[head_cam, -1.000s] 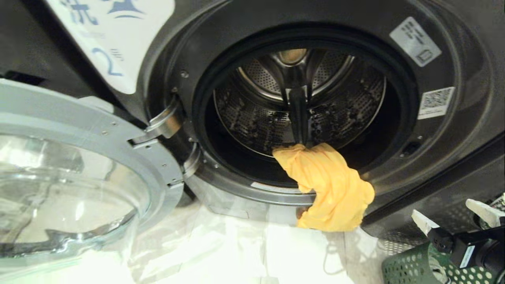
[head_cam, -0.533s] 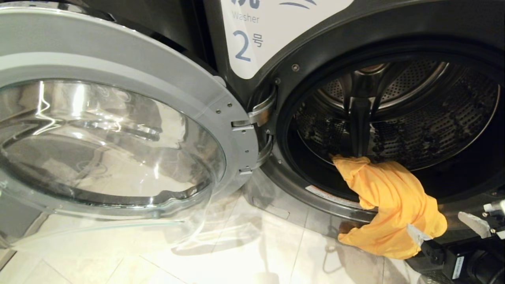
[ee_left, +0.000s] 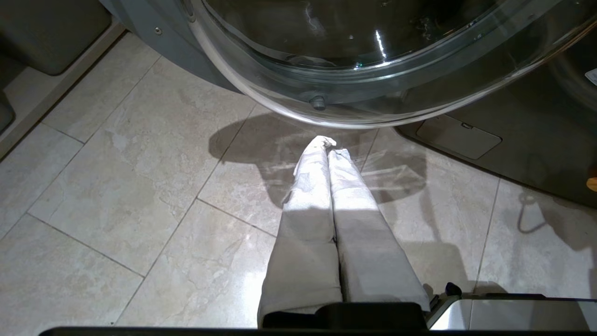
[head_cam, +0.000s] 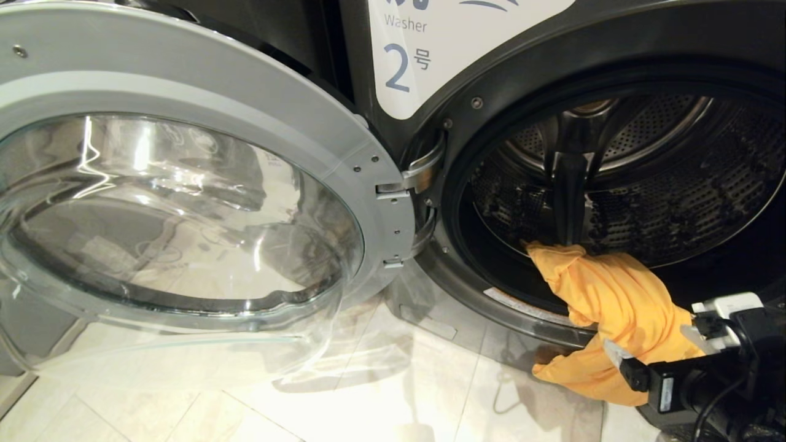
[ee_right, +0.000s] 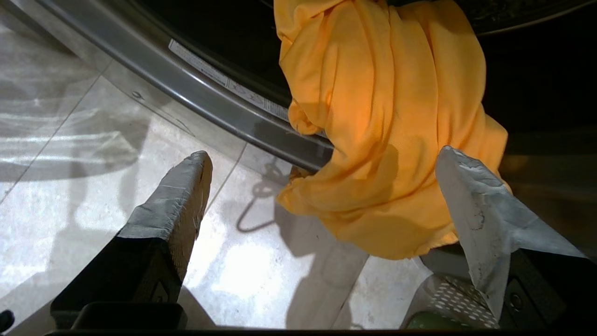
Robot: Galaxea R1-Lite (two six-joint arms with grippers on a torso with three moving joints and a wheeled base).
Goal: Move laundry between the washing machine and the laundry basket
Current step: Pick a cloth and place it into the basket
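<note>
**Item: orange-yellow garment draped over the washer's door sill**

We record one orange-yellow garment (head_cam: pixel 614 307), soft and creased; its long axis runs from the drum (head_cam: pixel 645 184) outward and downward, upper end resting just inside the opening below the dark drum paddle (head_cam: pixel 571 196), lower end hanging over the chrome rim (ee_right: pixel 224 112) toward the pale tiled floor (head_cam: pixel 307 399); the lower end bunches in folds just above the tiles; whether it touches them we cannot tell.

We record the washing machine (head_cam: pixel 491 73), dark grey, bearing a white label (head_cam: pixel 442 43) with a blue "2"; its round glass door (head_cam: pixel 184 202) stands swung wide to the left on its hinge (head_cam: pixel 408 184).

We record the right gripper (ee_right: pixel 322 163) low at the right of the head view, reaching toward the hanging end of the garment; its two grey-padded fingers (ee_right: pixel 177 196) stand wide apart; one lies over the bare floor, the other alongside the cloth's far edge; the cloth sits partly between them, not clamped.

We record the left gripper (ee_left: pixel 329 151) pointing down at the floor beneath the open door's glass; its white-wrapped fingers (ee_left: pixel 308 186) are pressed together, holding nothing.

We record a small part of the green laundry basket (ee_right: pixel 447 303), perforated, beneath the right gripper.
</note>
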